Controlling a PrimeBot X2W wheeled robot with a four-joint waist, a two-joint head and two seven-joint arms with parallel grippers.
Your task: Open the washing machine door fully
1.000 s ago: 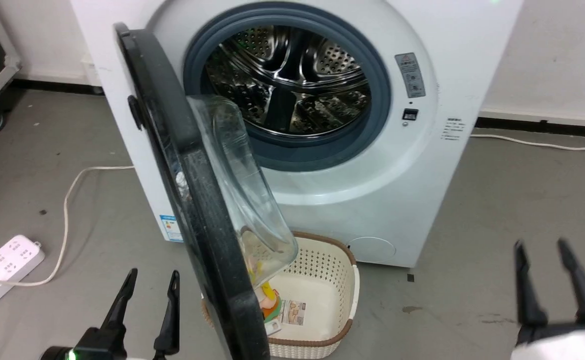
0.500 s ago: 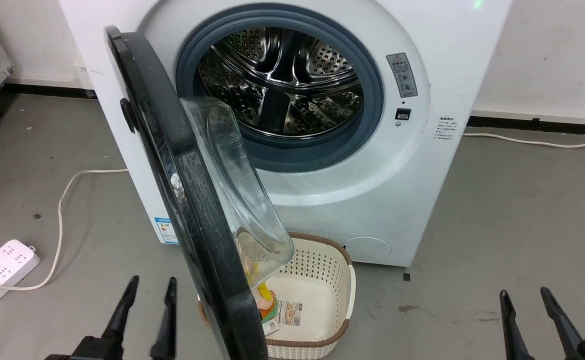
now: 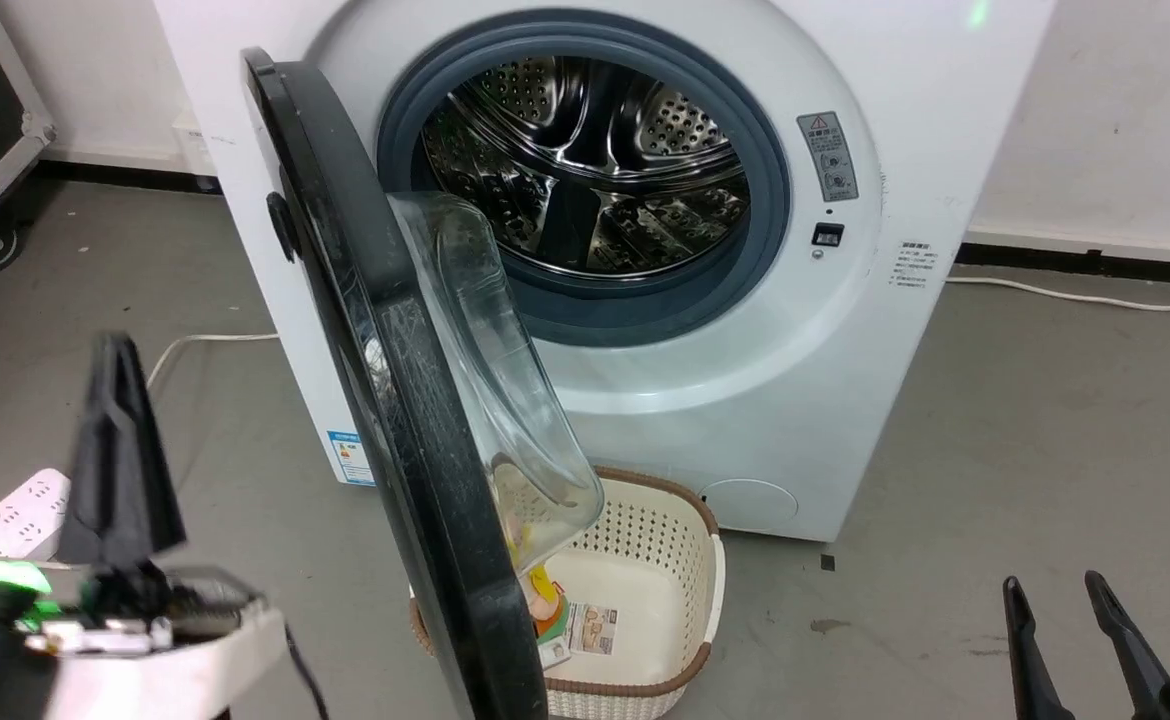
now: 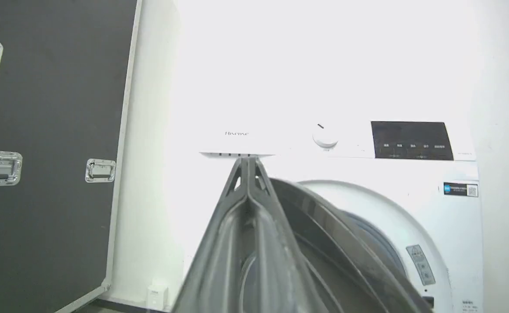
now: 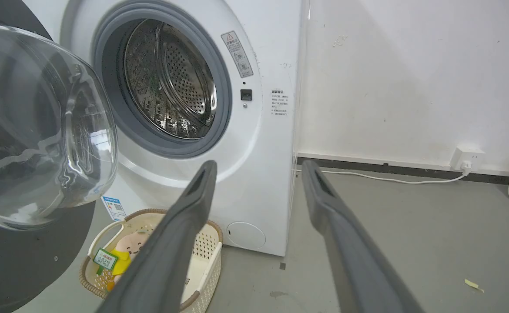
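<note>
left jaws are pressed together tip to tip with nothing between them, as the left wrist view shows; the left gripper (image 3: 117, 360) (image 4: 248, 163) stands blurred at the left edge of the head view, fingers pointing up. right jaws stand apart and empty, and the right gripper (image 3: 1053, 582) (image 5: 259, 165) sits low at the right, above the grey floor (image 3: 995, 420).

"hisense" (image 4: 236, 133) is printed on the top panel of the washing machine (image 3: 745, 400) (image 4: 306, 174) (image 5: 263, 182), beside a white dial (image 4: 325, 139) and a dark display (image 4: 411, 140) whose small characters are too small to read. a grey warning sticker (image 3: 825, 155) (image 5: 237, 54) with a triangle sits right of the drum opening, above a small dark latch slot (image 3: 826, 234). lines of tiny print (image 3: 913, 265) (image 5: 279, 102) cannot be read, nor can the blue label sticker (image 3: 350, 457) near the lower left front corner or the black label (image 4: 460, 189) at the upper right.

the washing machine door (image 3: 385, 330) (image 5: 41, 130) is hinged on the machine's left side and swung out, nearly edge-on to the head camera, its clear glass bowl (image 3: 485, 360) facing the steel drum (image 3: 585, 170). it stands between the two grippers: the left one is on its outer side and apart from it, the right one well apart on the bowl side. its lower edge overlaps a cream basket (image 3: 690, 560) (image 5: 213, 256) on the floor at the machine's front, holding a yellow toy with a green tag (image 5: 106, 260). a white power strip (image 3: 15, 510) lies behind the left gripper.
</note>
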